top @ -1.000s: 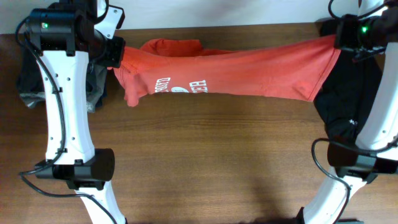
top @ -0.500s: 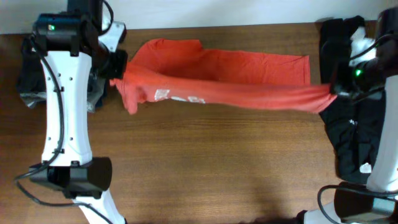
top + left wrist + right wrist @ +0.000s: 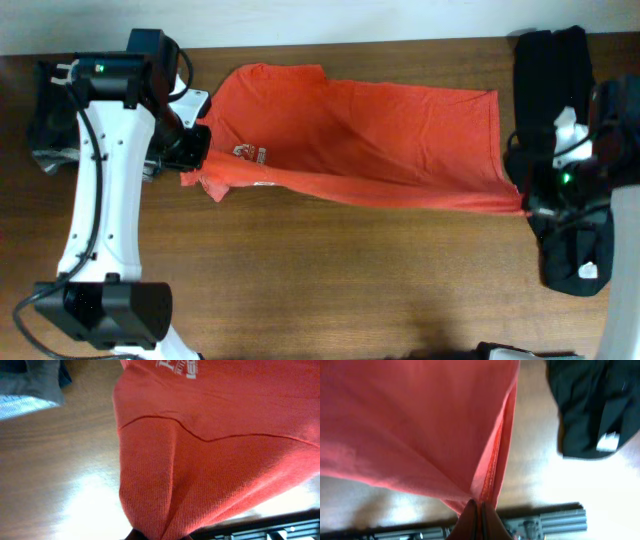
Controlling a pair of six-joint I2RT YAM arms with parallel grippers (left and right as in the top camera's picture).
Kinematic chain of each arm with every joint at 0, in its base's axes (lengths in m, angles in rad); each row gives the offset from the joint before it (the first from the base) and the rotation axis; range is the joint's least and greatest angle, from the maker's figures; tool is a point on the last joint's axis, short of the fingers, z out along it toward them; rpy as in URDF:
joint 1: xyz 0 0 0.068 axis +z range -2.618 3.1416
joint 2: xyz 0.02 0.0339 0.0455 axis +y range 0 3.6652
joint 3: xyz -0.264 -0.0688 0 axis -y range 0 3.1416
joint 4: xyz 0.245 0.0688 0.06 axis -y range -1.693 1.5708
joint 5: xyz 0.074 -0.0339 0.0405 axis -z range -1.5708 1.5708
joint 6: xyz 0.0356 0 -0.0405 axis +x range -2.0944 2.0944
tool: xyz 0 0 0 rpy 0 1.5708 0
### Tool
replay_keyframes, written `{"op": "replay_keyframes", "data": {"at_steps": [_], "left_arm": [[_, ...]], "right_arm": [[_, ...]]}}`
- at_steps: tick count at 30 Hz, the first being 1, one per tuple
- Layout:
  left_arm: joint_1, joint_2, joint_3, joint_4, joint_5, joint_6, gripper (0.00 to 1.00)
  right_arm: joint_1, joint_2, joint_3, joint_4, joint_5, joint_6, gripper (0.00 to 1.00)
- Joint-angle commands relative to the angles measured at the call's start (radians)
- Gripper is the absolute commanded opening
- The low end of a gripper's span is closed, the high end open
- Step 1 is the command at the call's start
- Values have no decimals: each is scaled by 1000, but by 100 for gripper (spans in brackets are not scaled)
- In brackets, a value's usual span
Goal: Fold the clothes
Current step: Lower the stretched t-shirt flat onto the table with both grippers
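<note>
The orange-red T-shirt [image 3: 370, 140] lies stretched across the back of the table, its near layer pulled toward the front. White lettering [image 3: 250, 154] shows near its left end. My left gripper [image 3: 195, 160] is shut on the shirt's left edge; the fabric [image 3: 200, 460] fills the left wrist view. My right gripper [image 3: 530, 205] is shut on the shirt's right hem corner [image 3: 482, 500]. A long black garment [image 3: 574, 55] lies at the right edge and also shows in the right wrist view [image 3: 590, 405].
A dark grey and black pile of clothes [image 3: 50, 130] sits at the far left behind my left arm; it shows in the left wrist view [image 3: 30, 382]. The wooden table [image 3: 330, 280] is bare in front of the shirt.
Both grippers have pulled the shirt's held edge toward the front and lowered it. The far layer now lies flat on the table, and the lettering is mostly folded under.
</note>
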Motion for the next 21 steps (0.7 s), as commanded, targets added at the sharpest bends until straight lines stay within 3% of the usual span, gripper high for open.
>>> {"op": "replay_keyframes", "data": {"at_steps": [1,10,21], "left_arm": [[-6,-79,-43,-1,46,-30,1],[-9,-132,-210,12,49,-89,1],[-9,-153,-554,290,74,-115,1]], "right_arm": [[-2,-63,-111,-6,43,62,4],[-3,-101,-275,13,66,104,4],[-96,-101,-409,105,74,103,4]]}}
